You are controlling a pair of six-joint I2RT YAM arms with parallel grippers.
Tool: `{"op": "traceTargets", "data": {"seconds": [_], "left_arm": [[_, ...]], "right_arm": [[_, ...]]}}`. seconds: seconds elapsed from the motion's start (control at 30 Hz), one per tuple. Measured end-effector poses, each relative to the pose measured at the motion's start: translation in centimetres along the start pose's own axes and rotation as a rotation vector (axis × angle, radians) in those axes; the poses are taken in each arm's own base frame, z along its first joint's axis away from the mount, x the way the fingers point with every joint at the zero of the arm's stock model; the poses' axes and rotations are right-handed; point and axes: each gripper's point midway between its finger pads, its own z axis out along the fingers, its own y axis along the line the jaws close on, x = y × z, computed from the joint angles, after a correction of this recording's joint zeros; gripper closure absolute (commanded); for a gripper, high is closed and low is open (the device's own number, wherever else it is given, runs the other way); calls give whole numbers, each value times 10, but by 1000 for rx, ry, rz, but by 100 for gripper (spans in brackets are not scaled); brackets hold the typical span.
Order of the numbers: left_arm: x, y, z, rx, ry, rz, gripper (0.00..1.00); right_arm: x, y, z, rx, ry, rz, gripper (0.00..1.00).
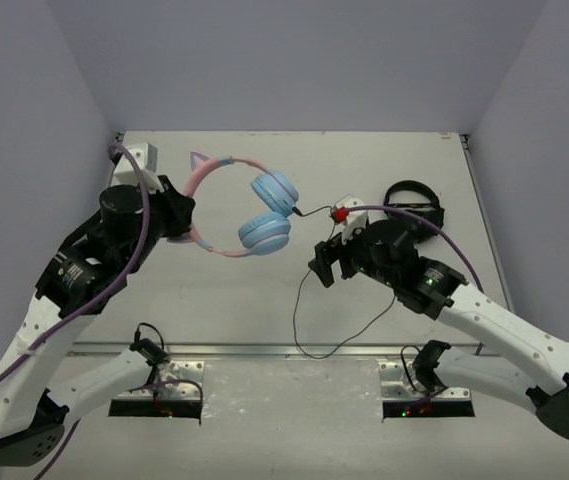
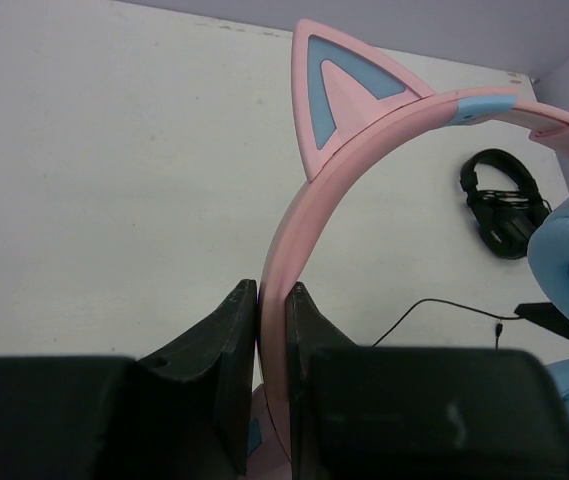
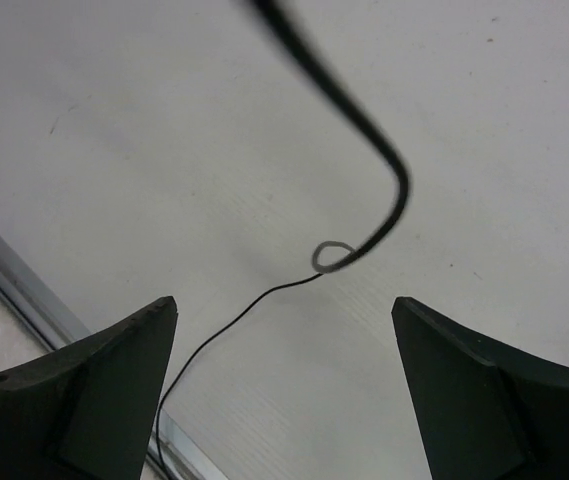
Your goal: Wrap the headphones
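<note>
Two light blue round earcups sit on the pink headphones with cat ears (image 1: 274, 190), to the left of the small all-black headphones (image 1: 414, 205). Their thin black cable (image 1: 296, 318) trails nearer the arms. The left gripper (image 2: 274, 295) squeezes the pink headband (image 2: 309, 190) tight. The right gripper (image 3: 284, 305) is wide open above the cable, holding nothing.

You're in a robotics lab cell: bare white table (image 1: 224, 300), plain grey walls (image 1: 294, 60), 2 arms (image 1: 84, 270) bolted down.
</note>
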Motion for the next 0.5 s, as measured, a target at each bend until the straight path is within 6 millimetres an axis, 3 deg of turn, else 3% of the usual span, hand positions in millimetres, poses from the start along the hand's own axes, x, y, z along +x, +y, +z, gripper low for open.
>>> {"op": "traceTargets", "data": {"seconds": [0.07,0.13,0.17,0.27,0.43,0.5], "left_arm": [[-2,-2,-6,21,1,-5,100],[-2,-3,-11,36,1,-7,100],[-2,-3,-14,43,1,-7,100],[0,-5,-18,74,-3,1,100],[20,-7,-16,133,12,29,100],[30,-8,-14,152,34,41,100]], "right_arm": [[-6,-11,7,30,-16,10,21],[-15,-23,11,54,-45,21,41],[-21,-27,12,59,-65,24,56],[-41,-29,11,36,-141,8,66],[-83,-10,-4,-67,-318,-80,69],[-96,-4,-13,-101,-383,-114,83]]}}
